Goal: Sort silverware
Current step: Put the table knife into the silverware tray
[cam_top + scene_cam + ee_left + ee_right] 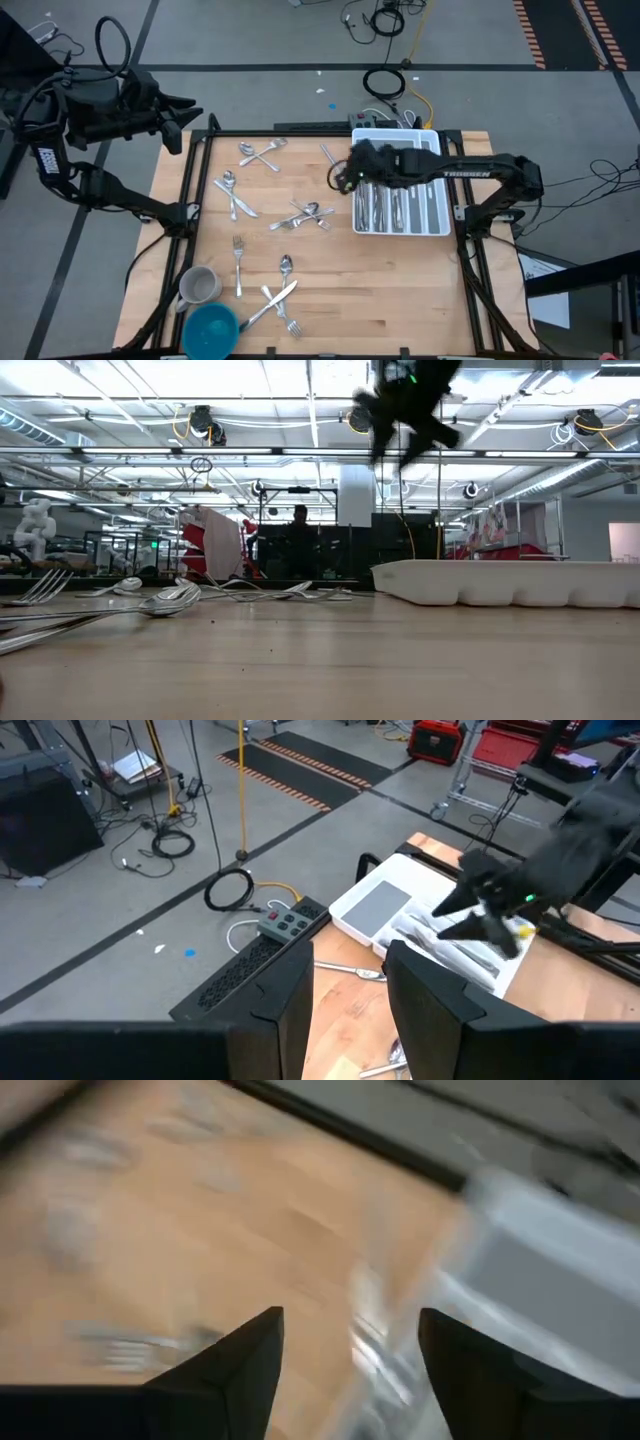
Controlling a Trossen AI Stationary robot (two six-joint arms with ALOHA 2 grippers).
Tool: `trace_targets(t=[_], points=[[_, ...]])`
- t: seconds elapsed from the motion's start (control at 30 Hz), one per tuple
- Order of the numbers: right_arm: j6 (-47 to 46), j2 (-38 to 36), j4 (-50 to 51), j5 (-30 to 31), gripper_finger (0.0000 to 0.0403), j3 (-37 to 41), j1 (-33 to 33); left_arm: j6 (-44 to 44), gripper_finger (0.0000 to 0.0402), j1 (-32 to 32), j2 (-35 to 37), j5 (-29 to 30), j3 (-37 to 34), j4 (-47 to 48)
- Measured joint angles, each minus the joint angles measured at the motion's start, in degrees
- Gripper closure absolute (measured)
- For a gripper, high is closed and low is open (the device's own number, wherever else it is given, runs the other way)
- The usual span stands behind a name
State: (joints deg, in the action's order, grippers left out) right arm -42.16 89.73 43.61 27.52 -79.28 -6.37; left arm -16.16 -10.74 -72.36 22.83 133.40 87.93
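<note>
The silverware is shiny forks, spoons and knives, all lying flat. Most are scattered in small crossed clusters over the wooden table; several lie lengthwise in the white tray compartments.

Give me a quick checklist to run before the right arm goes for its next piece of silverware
1. Right gripper empty: ok, fingers open in its wrist view, nothing between them.
2. Right gripper clear of the organiser tray: ok, it sits at the tray's left edge, raised well above the table in the low view.
3. Loose silverware within reach: ok, a pile lies just left of the tray.
4. Left gripper out of the way: ok, parked open off the table's far left corner.
5. Exact piece targeted: cannot tell.
</note>
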Motion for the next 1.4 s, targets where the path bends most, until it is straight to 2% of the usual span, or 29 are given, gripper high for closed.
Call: trace_targets(t=[0.13,0.27,0.5,0.67,0.73,0.97,1.13,1.27,1.4], points=[[17.79,0.91,-12.26,-8.02,0.0172,-3.94,3.64,-0.01,0.0269,0.0,0.01,0.0,0.0,1.2],[29.27,4.21,-15.68,-12.71,0.0174,-6.45,6.91,-0.15,0.0269,0.0,0.01,0.0,0.0,1.38],[40.02,16.11,-15.13,-26.65,0.0182,-10.83,10.15,-2.69,0.0269,0.0,0.01,0.07,0.0,1.39],[47.76,24.94,-15.59,-39.67,0.0183,-19.71,9.78,-2.98,0.0269,0.0,0.01,2.46,0.0,1.38],[51.67,28.02,-14.5,-42.57,0.0183,-23.43,10.25,-3.0,0.0269,0.0,0.01,3.81,0.0,1.38],[61.34,38.13,-7.76,-42.89,0.0183,-37.58,14.42,-3.06,0.0269,-0.01,0.05,4.88,0.0,1.77],[57.42,45.06,-7.46,-41.92,0.0183,-46.91,18.49,-3.02,0.0269,-0.01,0.22,4.48,0.0,1.84],[55.02,49.78,-7.97,-36.72,0.0183,-53.57,20.73,-2.82,0.0269,-0.02,0.55,4.35,0.02,1.89],[54.87,52.86,-12.62,-35.99,0.0184,-55.28,22.87,-2.84,0.0269,-0.01,1.14,4.2,0.03,2.05]])
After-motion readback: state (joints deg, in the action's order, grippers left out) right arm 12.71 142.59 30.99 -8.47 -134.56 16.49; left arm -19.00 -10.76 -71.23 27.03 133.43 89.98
